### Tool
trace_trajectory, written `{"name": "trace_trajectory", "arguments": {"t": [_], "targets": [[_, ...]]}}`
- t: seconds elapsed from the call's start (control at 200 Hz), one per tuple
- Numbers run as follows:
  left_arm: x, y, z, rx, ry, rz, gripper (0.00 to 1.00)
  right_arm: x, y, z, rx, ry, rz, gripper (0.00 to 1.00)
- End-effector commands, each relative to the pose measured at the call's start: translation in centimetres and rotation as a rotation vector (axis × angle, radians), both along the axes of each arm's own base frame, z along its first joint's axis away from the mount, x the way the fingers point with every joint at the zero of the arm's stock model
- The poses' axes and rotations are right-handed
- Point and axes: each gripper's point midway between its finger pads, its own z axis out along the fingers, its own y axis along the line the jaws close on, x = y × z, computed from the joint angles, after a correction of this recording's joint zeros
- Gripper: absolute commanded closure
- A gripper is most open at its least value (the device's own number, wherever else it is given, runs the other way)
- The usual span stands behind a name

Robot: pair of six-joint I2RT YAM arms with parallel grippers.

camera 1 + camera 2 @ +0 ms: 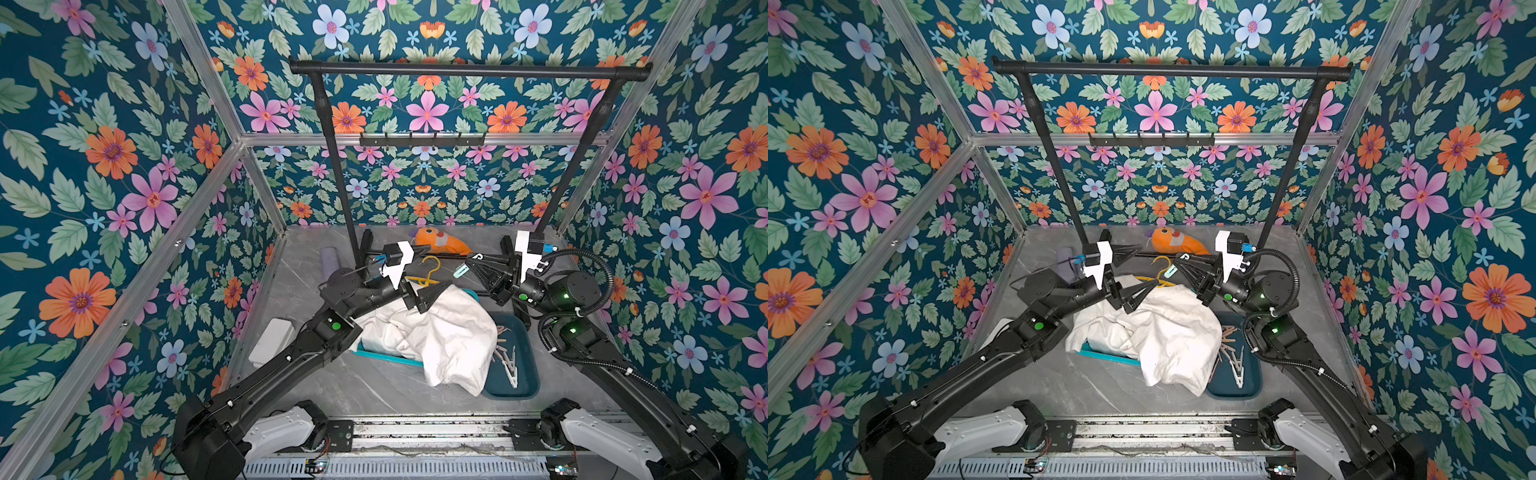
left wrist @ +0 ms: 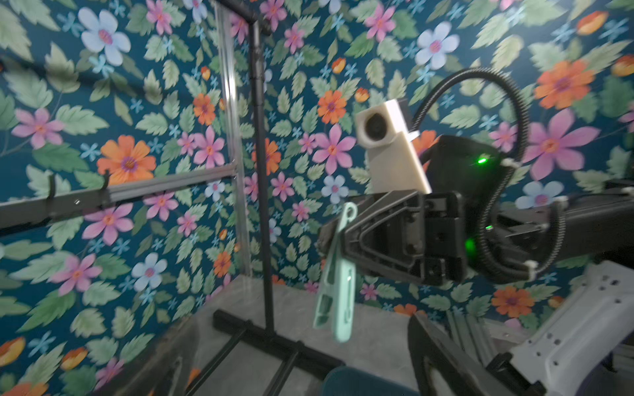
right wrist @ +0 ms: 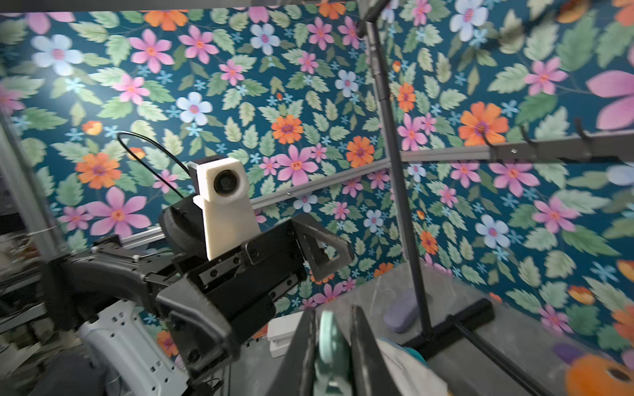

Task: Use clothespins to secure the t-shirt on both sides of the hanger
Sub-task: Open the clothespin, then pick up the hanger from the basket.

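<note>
Where floral walls [image 1: 104, 187] rise, grey tabletop [image 1: 374, 386] lies.

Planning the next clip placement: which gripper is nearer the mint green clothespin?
Right. The right gripper is shut on the mint green clothespin. The left gripper stands open, apart from it, near the yellow hanger.

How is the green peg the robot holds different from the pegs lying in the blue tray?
The mint green clothespin is pinched in the right gripper, up in the air. The tray clothespins lie loose in the teal tray. The mint green clothespin is a single green peg, while the tray clothespins are several, white and pinkish-tan. All of them are small spring pegs.
</note>
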Motion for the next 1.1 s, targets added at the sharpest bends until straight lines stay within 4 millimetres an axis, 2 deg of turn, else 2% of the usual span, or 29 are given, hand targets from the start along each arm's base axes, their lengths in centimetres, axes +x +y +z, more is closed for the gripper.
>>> {"name": "trace_trajectory", "arguments": {"t": [0.0,0.09,0.205,0.26,0.345,0.4,0.635,0.68,0.811,1.096], "targets": [[3.8,0.5,-5.9,0.245,0.143,0.094,0.16,3.3,-2.8,-3.1,0.020,0.180,-0.150,1.00],[5.6,0.4,-9.4,0.396,0.166,0.102,0.18,4.2,-4.2,-5.1,0.020,0.248,-0.188,1.00],[8.7,1.0,-14.4,0.638,0.198,0.203,0.20,4.9,-4.8,-7.5,-0.028,0.308,-0.217,1.00],[10.0,1.4,-16.5,0.750,0.195,0.237,0.26,5.2,-5.0,-8.6,-0.042,0.336,-0.226,1.00],[12.0,2.4,-19.3,0.897,0.186,0.304,0.46,5.4,-5.4,-9.6,-0.047,0.357,-0.235,1.00],[12.7,2.6,-20.6,0.969,0.175,0.307,0.49,5.4,-5.3,-10.1,-0.057,0.362,-0.228,1.00],[14.1,3.9,-23.7,1.188,0.102,0.289,0.41,5.8,-5.5,-11.9,-0.083,0.415,-0.228,1.00],[14.4,4.2,-24.3,1.227,0.106,0.286,0.43,5.9,-5.5,-12.0,-0.084,0.417,-0.230,1.00],[14.3,4.4,-26.5,1.325,0.139,0.221,0.55,6.1,-5.6,-12.3,-0.086,0.425,-0.234,1.00],[14.7,3.2,-27.0,1.300,0.124,0.183,0.56,6.4,-5.7,-12.9,-0.091,0.439,-0.238,1.00]]}}
